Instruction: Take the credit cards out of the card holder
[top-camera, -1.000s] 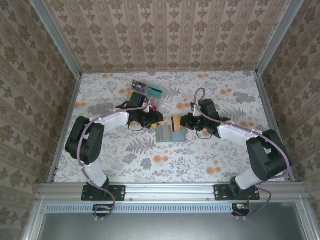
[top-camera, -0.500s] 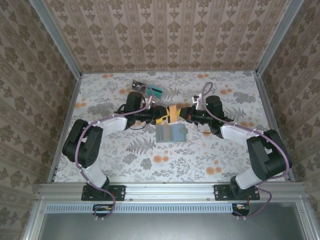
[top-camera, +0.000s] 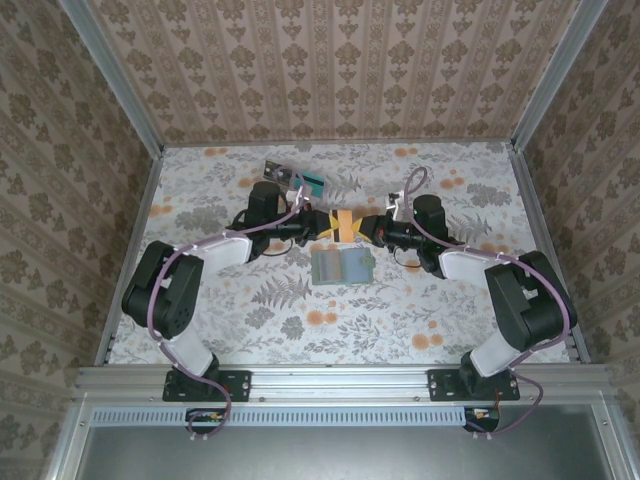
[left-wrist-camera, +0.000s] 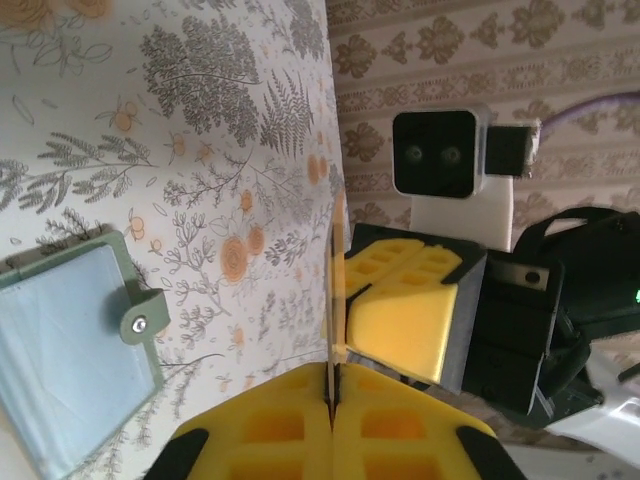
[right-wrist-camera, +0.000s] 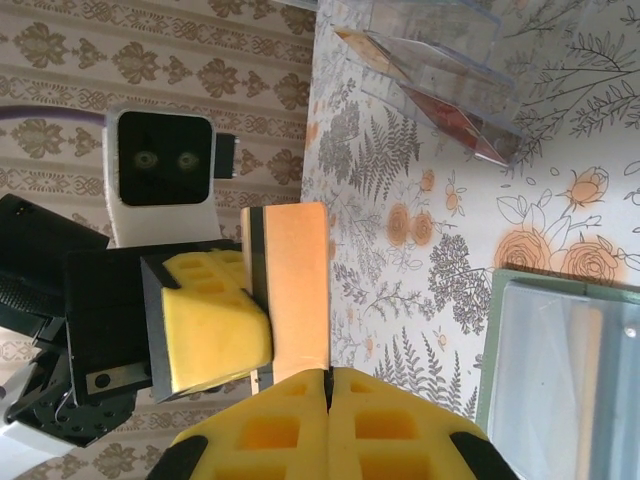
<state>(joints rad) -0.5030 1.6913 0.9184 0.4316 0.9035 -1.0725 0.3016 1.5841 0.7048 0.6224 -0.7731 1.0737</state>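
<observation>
Top view: both arms reach in toward mid-desk, and their tips meet just beyond the far edge of the card holder (top-camera: 342, 266).

- Left end effector (top-camera: 326, 228): closed on the tan-orange credit card (top-camera: 345, 221). In its wrist view the yellow fingers (left-wrist-camera: 400, 440) are pressed together, with the card edge-on (left-wrist-camera: 336, 290) between them.
- Right end effector (top-camera: 365, 229): also clamped on the same card. In its wrist view the card's flat face (right-wrist-camera: 297, 280) runs down into the closed tips (right-wrist-camera: 328, 385).
- The card is held between the two, apart from the holder.
- The card holder lies open and flat on the floral desk (top-camera: 250, 300), lining up (left-wrist-camera: 75, 350) (right-wrist-camera: 560, 370).
- A clear tray (top-camera: 293, 182) with coloured cards sits further back, behind the left arm.
</observation>
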